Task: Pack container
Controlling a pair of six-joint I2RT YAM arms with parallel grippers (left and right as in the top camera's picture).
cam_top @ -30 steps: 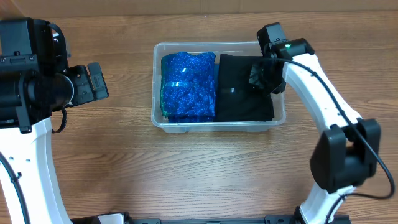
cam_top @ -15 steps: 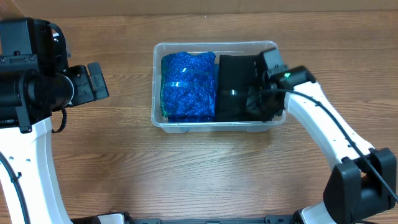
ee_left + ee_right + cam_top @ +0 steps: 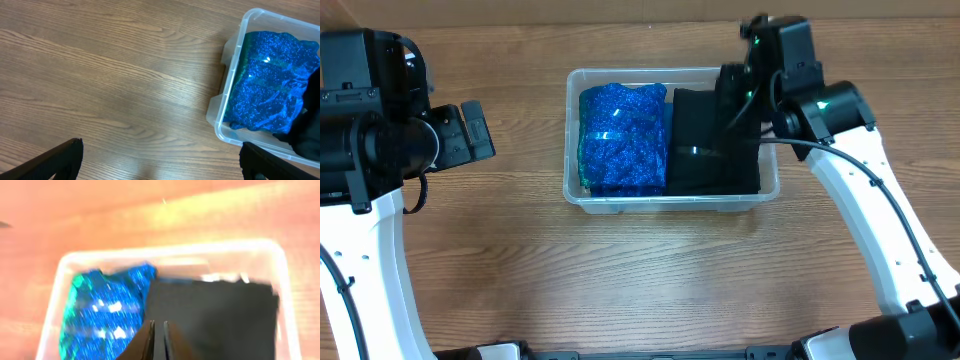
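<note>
Overhead, the bare wooden table (image 3: 650,280) lay nearest the arm bases, with no loose item visible on it. Beyond it stood the container (image 3: 670,203), upright at mid-table, its long side across the view. Two soft bundles filled it side by side: a blue glittery one (image 3: 623,138) in the left half and a black one (image 3: 705,140) in the right half, touching along the middle and sitting about level with the rim.

To the left, well apart from the bin, the left gripper (image 3: 478,130) hung over the table with its fingers spread wide and nothing between them; its wrist view showed wood and a large part of the bin, with the blue bundle and an edge of the black one inside.

Farthest back, the right gripper (image 3: 159,339) hovered over the black bundle near the far right corner. Its wrist view was blurred, but the two fingers stood almost together with only a thin slit between them, and nothing was held.

By my reading, placing was finished and the packing was at or near its end, both halves being full. The next move likely called for the right arm to lift clear without snagging the black fabric or nudging the rim. Whether a lid or more items were to follow could not be told.
</note>
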